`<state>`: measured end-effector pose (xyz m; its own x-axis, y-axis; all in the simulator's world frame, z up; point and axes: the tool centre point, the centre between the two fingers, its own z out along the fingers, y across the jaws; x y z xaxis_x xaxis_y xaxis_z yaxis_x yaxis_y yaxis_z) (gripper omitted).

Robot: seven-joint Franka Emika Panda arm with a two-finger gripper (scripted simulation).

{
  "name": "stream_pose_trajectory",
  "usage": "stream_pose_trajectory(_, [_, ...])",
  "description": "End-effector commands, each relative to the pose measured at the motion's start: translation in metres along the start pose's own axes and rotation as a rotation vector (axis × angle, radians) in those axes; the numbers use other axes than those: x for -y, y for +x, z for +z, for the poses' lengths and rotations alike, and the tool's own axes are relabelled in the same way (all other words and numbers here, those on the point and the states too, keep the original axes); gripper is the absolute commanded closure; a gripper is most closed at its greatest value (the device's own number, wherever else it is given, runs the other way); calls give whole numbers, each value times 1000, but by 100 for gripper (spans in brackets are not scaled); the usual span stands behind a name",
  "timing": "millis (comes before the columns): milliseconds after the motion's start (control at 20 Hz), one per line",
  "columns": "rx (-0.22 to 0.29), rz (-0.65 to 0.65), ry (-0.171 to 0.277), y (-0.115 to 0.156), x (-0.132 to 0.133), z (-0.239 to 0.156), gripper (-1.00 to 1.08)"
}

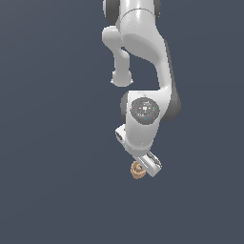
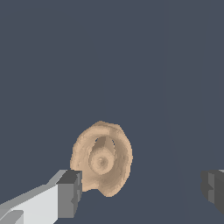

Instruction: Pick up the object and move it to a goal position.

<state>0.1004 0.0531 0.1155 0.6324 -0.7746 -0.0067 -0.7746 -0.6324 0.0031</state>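
The object (image 2: 103, 158) is a small tan knob-like piece with a lobed rim and a central ring, lying on the dark floor. In the exterior view the object (image 1: 137, 170) peeks out just beside the white hand of the arm, on the exterior view's left of it. My gripper (image 2: 140, 188) is open, its two dark pads far apart. One fingertip (image 2: 70, 192) sits right against the object's edge, while the other fingertip (image 2: 213, 187) is well away from it. In the exterior view the gripper (image 1: 148, 167) hangs low over the object, its fingertips hidden by the hand.
A plain dark blue-grey floor (image 1: 57, 143) fills both views. The white arm (image 1: 143, 57) comes down from the top of the exterior view.
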Motion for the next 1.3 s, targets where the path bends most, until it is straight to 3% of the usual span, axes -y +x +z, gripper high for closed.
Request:
stream_pose_trajectory(0, [-2, 53, 1, -1, 8, 5, -92])
stream_pose_trajectory(550, [-6, 186, 3, -5, 29, 18, -92])
stream_pose_trajectory(950, [-6, 197, 3, -5, 31, 21, -92])
stream_pose_trajectory(1250, [-6, 199, 4, -5, 30, 46, -92])
